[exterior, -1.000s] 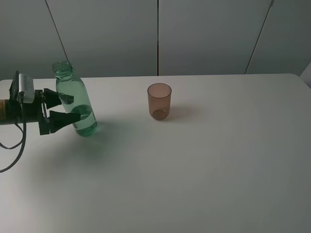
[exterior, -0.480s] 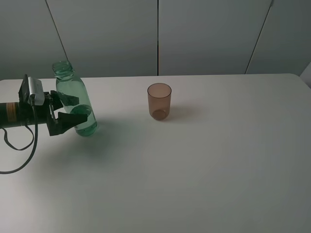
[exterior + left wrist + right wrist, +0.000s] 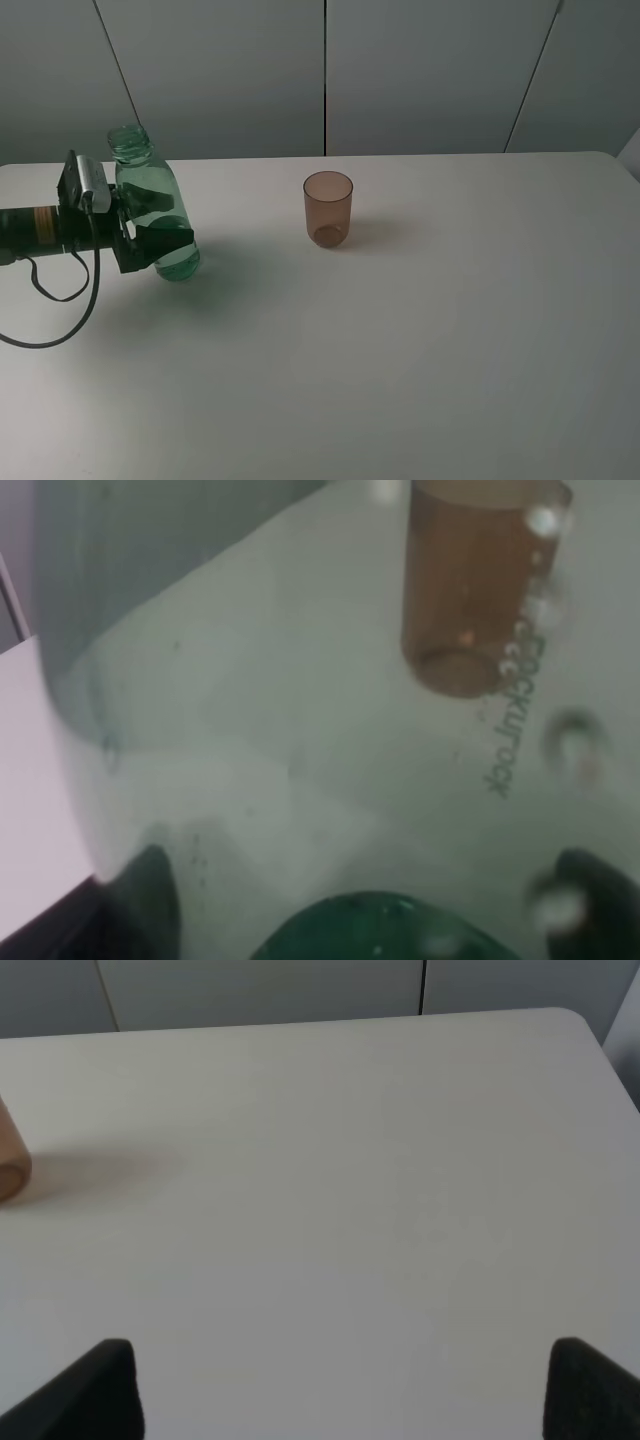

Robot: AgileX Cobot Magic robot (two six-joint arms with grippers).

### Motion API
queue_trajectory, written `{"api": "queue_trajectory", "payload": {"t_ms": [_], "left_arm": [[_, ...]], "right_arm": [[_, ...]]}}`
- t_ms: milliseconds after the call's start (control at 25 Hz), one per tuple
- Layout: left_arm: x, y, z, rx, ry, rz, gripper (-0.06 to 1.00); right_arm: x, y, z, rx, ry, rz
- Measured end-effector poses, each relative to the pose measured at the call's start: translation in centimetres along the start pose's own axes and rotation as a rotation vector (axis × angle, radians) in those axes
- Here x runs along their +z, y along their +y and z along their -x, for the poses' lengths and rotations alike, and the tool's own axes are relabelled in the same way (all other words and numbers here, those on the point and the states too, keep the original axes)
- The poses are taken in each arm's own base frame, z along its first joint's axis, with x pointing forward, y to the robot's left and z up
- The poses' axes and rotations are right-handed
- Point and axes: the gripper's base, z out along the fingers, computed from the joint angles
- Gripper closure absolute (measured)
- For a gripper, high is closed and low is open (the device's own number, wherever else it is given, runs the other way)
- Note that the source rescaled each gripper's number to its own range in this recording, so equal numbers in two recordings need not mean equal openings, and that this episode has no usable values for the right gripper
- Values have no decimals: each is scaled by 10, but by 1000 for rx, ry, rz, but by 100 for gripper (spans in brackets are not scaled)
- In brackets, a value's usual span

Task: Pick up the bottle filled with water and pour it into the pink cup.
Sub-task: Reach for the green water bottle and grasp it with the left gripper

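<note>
The green-tinted bottle [image 3: 152, 205] stands upright and capless at the table's left, holding water. My left gripper [image 3: 160, 218] reaches in from the left at the bottle's lower half and is open, one finger on each side of the body. In the left wrist view the bottle [image 3: 300, 780] fills the frame between the dark fingertips [image 3: 150, 890], and the pink cup [image 3: 475, 590] shows through it. The pink cup [image 3: 328, 208] stands upright to the right of the bottle, well apart from it. My right gripper [image 3: 345, 1390] is open over bare table, with the pink cup [image 3: 10, 1160] at the frame's edge.
The white table [image 3: 400, 330] stretches wide to the right and front of the cup. Grey wall panels stand behind its back edge. A black cable [image 3: 60, 300] hangs from the left arm onto the table.
My left gripper has moved right toward the bottle, and its open fingers now stand on either side of the bottle's body. Bottle and cup have stayed in place.
</note>
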Motion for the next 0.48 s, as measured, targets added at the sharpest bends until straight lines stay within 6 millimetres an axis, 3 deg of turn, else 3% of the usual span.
{"api": "queue_trajectory", "payload": {"t_ms": [480], "left_arm": [[8,0,-7,-30,-5,10,-6]], "right_arm": [[0,0,0,0,0,0]]}}
